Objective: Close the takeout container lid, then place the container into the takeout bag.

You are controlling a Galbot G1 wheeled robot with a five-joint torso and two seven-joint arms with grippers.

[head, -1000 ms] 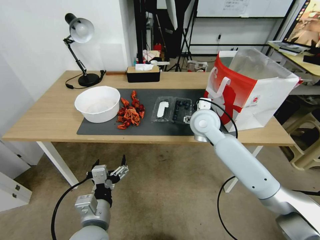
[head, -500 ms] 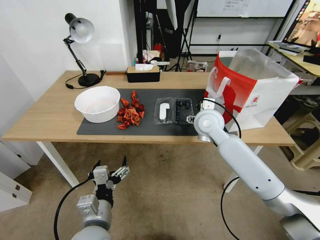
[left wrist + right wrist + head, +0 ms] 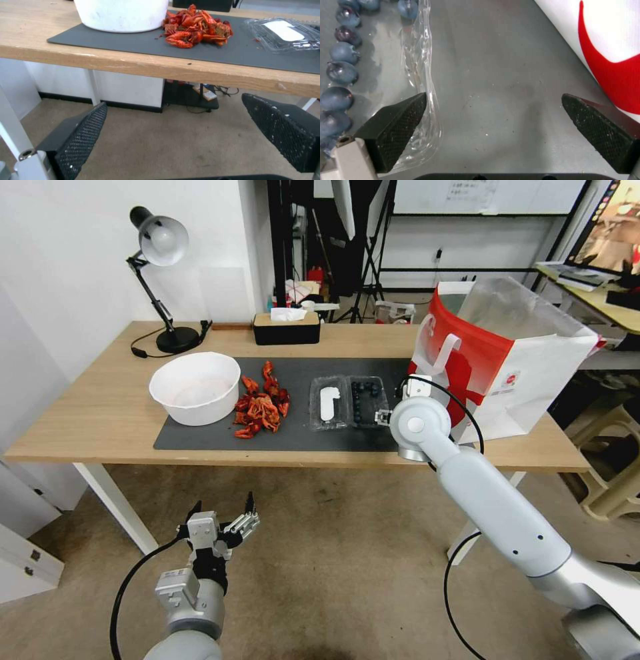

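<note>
The takeout container (image 3: pixel 349 403) lies open and flat on the dark mat, its blueberry-filled half on the right. The lid (image 3: pixel 328 404), clear plastic with a white oblong label, is folded out to its left. The takeout bag (image 3: pixel 500 360), red-and-white with a clear liner, stands upright just right of it, mouth open.

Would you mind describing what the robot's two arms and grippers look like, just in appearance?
Both arms are smooth, rounded, pale grey-white tubes with silver joint sections and looping black cables. The left gripper has a light grey body and black fingers with dotted textured pads. The right gripper has the same black textured fingers on a pale grey mount.
</note>
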